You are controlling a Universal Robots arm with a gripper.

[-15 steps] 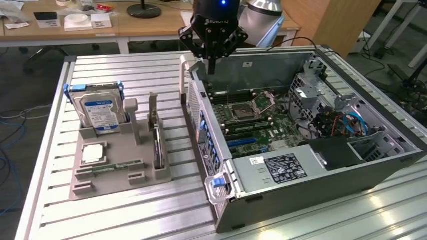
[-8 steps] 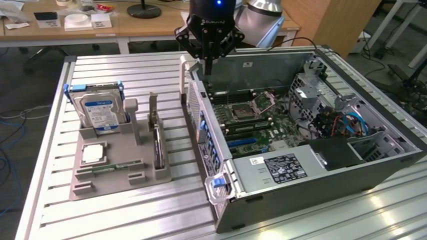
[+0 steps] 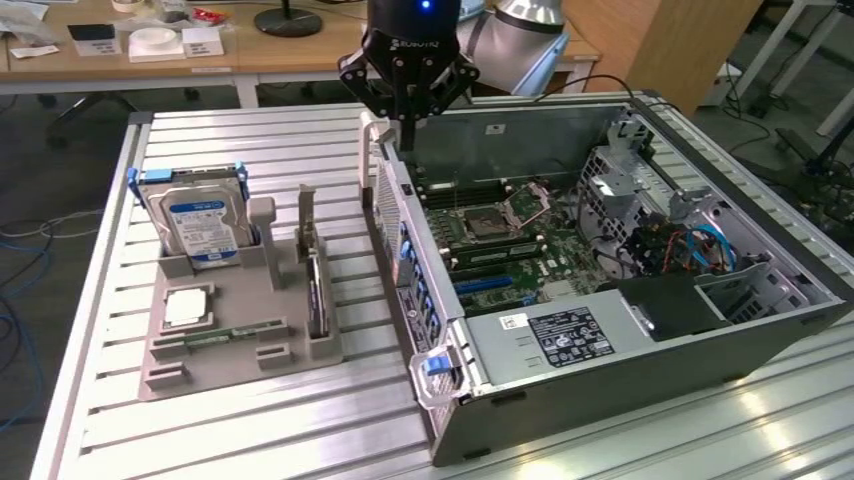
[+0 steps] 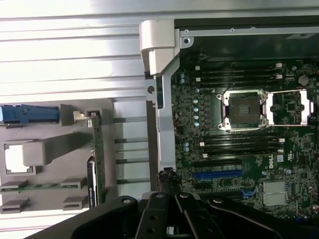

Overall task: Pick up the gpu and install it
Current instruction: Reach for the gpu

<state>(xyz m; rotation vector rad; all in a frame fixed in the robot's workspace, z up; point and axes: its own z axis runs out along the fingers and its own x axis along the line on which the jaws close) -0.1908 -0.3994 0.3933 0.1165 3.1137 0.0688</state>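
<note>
The gpu (image 3: 316, 285) stands on its long edge in a slot of the grey holder tray (image 3: 227, 365), with its silver bracket at the far end. The wrist view shows it edge-on, the gpu (image 4: 97, 159) appearing as a thin green board with a black block on one face. My gripper (image 3: 406, 140) hangs shut and empty over the far end of the open computer case's rear wall (image 3: 400, 230), well away from the card. In the wrist view the gripper (image 4: 169, 199) points down beside the motherboard (image 4: 239, 149).
The tray also holds a silver hard drive (image 3: 200, 225) with blue rails, a processor chip (image 3: 187, 305) and a memory stick (image 3: 220, 337). The case (image 3: 747, 340) lies open on its side, with a blue slot (image 3: 497, 285) and the power supply (image 3: 567, 335) inside. A desk (image 3: 267, 55) stands behind.
</note>
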